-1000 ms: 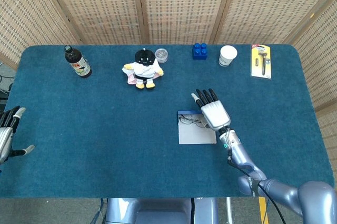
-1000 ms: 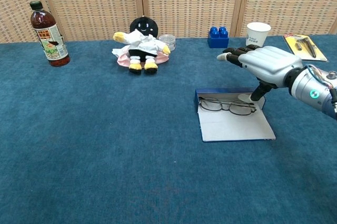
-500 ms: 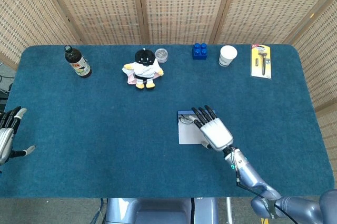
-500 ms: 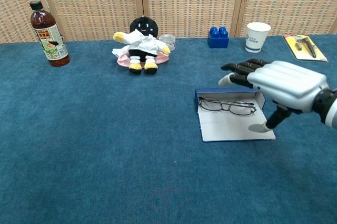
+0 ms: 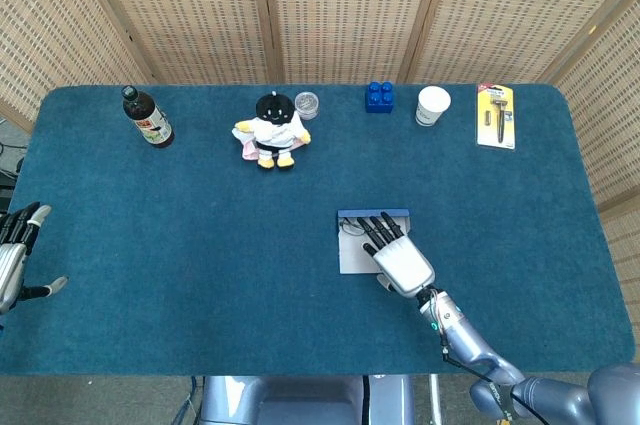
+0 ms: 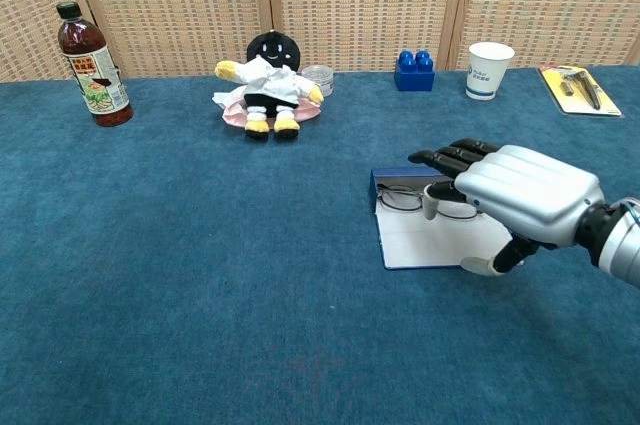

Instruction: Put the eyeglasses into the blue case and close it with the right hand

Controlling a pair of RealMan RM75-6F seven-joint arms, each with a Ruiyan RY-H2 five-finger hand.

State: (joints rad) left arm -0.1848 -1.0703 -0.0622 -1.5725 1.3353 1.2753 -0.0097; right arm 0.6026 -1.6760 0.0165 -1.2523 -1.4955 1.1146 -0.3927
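Head view: right hand (image 5: 401, 261) spread flat, holding nothing, over the open blue case (image 5: 352, 251), eyeglasses (image 5: 352, 228) already inside by the hinge. Left hand (image 5: 12, 261) open, idle at the table edge.

Chest view: thumb at the lid's near edge, fingers (image 6: 445, 157) above the eyeglasses (image 6: 402, 199). Risk: pressing the lenses or pushing the case (image 6: 425, 241) along rather than folding it shut.

Eyeglasses (image 6: 405, 199) lie in the open case (image 6: 425, 243), under the right hand (image 6: 520, 193).
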